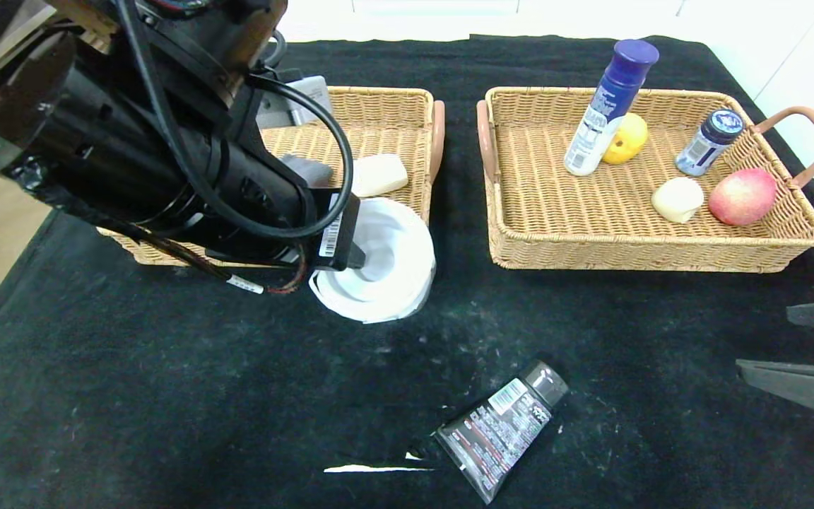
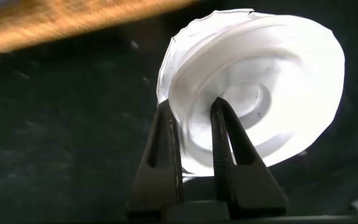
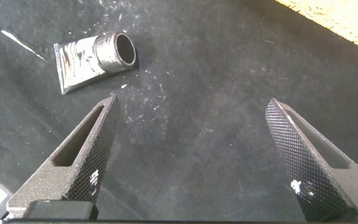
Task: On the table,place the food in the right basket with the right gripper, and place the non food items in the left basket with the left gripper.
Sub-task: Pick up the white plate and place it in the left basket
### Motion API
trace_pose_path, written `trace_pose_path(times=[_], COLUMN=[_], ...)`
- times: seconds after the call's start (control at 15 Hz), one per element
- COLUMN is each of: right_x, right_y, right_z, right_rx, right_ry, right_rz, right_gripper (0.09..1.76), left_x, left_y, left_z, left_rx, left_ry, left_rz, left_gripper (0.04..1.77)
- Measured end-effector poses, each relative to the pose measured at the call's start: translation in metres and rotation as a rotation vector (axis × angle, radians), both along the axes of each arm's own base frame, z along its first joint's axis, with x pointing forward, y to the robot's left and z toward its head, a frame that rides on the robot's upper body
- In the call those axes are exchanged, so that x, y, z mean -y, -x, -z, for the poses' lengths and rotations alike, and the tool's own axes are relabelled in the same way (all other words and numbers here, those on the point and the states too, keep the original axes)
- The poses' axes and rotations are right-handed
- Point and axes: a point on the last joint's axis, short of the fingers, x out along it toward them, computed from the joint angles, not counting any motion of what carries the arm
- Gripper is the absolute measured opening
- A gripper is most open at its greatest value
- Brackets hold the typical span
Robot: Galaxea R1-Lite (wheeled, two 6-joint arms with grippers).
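Beside the left basket (image 1: 386,113), the left gripper (image 2: 194,118) pinches the white coiled roll (image 2: 272,81) between nearly closed jaws. Right gripper (image 3: 191,143) hangs over the table (image 1: 167,396), jaws wide and empty.

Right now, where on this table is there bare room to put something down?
Bare table shows nearest the robot, left of the black tube, and in the strip between the left basket and right basket. It is crowded where the left gripper holds the white roll.
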Motion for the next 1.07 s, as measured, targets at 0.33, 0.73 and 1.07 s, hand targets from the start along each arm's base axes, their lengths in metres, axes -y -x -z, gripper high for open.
trace_pose_path(times=[0.33,0.73,1.07], right_x=[0.000,0.000,0.000], right_y=[0.000,-0.001,-0.001], right_z=[0.000,0.000,0.000], right_rx=[0.001,-0.001,-0.001], right_ry=[0.001,0.002,0.002], right_rz=[0.004,0.005,0.005], right_gripper=[1.71,1.71,1.71], left_x=[-0.032,-0.073,-0.102], left_y=[-0.021,-0.049,-0.067], left_z=[-0.016,-0.028,-0.033], left_rx=[0.105,0.235,0.297], left_ry=[0.010,0.058,0.124], left_rz=[-0.095,-0.232,-0.264], left_gripper=[0.36,0.36,0.36])
